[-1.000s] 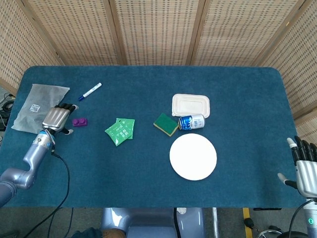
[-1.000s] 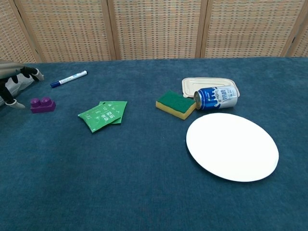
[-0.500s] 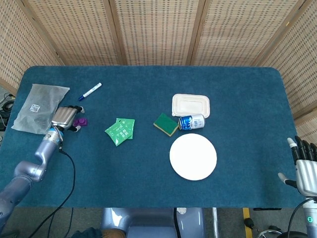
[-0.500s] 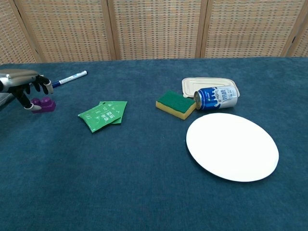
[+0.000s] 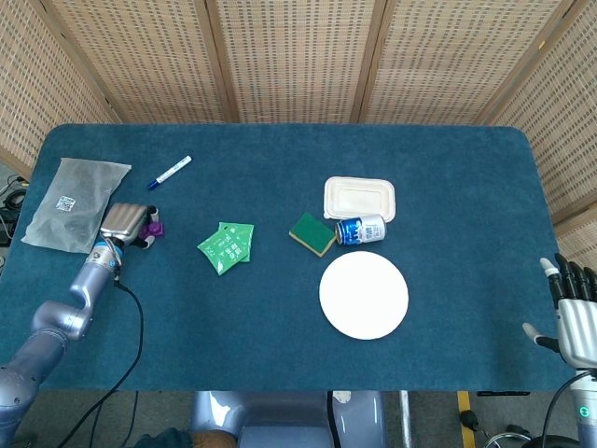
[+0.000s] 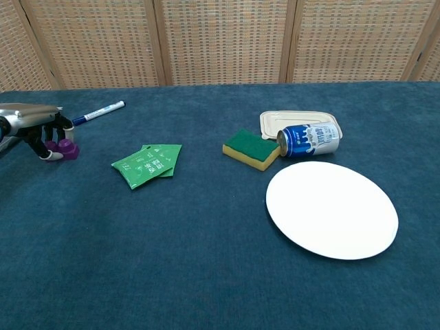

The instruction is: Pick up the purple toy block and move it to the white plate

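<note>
Fingers [image 6: 49, 139] of the robot's left hand [image 5: 128, 222] curl down over the small purple plastic toy block [image 6: 65, 148], which sits on the blue felt table [image 5: 280, 299] near its left edge; whether they already pinch the block or only cage it cannot be told, since the hand covers part of it in the head view. The block is not lifted, so the grasp looks to be in progress and the pick-up, the carry and the placing on the round white plate [image 6: 331, 208] are all left to do. That plate lies well apart, at centre right, with nothing on it. The right hand [image 5: 576, 322] hovers above the table's far right edge, fingers spread and holding nothing. Compared with a second ago, the left hand has moved from beside the block to over it, hiding part of the purple shape, and its fingers have come down around it. The green sachets [image 5: 226, 246], blue marker pen [image 5: 170, 172], green-and-yellow sponge [image 5: 312, 233] and blue tin can [image 5: 360, 230] have not shifted.
</note>
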